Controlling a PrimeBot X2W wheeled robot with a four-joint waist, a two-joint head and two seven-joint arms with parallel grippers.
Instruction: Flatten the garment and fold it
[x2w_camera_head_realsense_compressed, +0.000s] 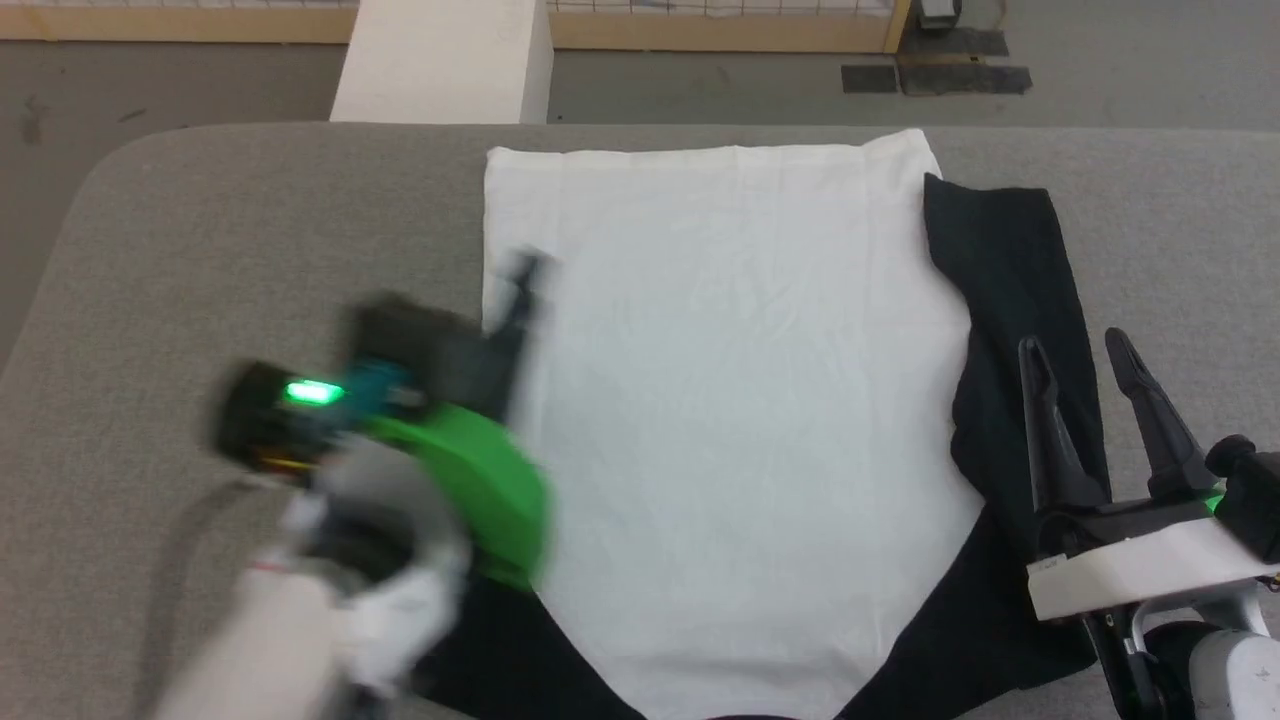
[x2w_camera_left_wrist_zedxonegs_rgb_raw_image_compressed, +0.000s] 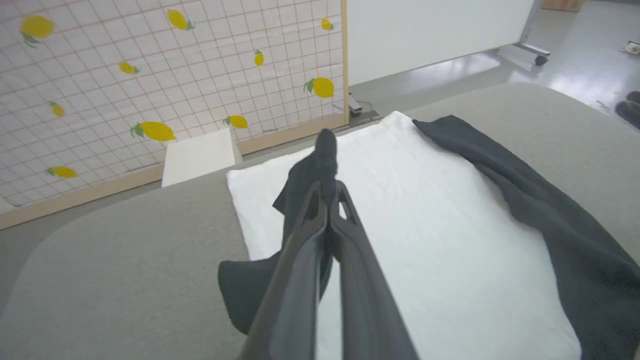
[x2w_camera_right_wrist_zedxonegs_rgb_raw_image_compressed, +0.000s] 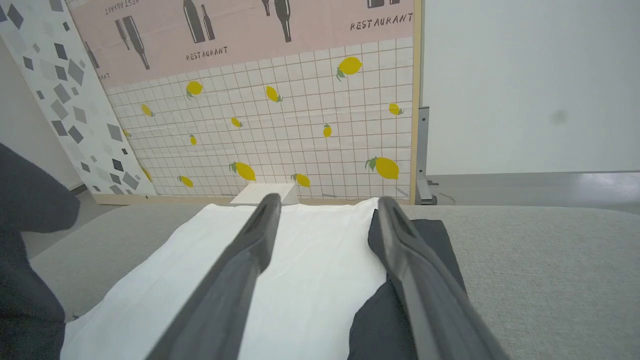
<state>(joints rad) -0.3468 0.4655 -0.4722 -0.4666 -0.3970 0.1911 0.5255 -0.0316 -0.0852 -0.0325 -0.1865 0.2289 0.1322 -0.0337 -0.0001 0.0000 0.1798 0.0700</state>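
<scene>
The garment (x2w_camera_head_realsense_compressed: 740, 400) lies on the grey table (x2w_camera_head_realsense_compressed: 250, 230) with its white body panel spread flat. Its right black sleeve (x2w_camera_head_realsense_compressed: 1010, 270) runs down the panel's right side. My left gripper (x2w_camera_head_realsense_compressed: 525, 270), blurred in the head view, is over the panel's left edge. In the left wrist view the left gripper (x2w_camera_left_wrist_zedxonegs_rgb_raw_image_compressed: 326, 145) is shut on the left black sleeve (x2w_camera_left_wrist_zedxonegs_rgb_raw_image_compressed: 295, 190), which hangs from its tips over the white cloth. My right gripper (x2w_camera_head_realsense_compressed: 1072, 342) stands open above the right sleeve (x2w_camera_right_wrist_zedxonegs_rgb_raw_image_compressed: 430, 235) with nothing between its fingers (x2w_camera_right_wrist_zedxonegs_rgb_raw_image_compressed: 250, 250).
A white box (x2w_camera_head_realsense_compressed: 445, 60) stands just beyond the table's far edge, in front of a lemon-patterned panel (x2w_camera_left_wrist_zedxonegs_rgb_raw_image_compressed: 150, 75). Bare grey tabletop stretches to the left of the garment and to its far right (x2w_camera_head_realsense_compressed: 1180, 220). A dark blurred shape (x2w_camera_right_wrist_zedxonegs_rgb_raw_image_compressed: 25, 225) sits at the right wrist view's left edge.
</scene>
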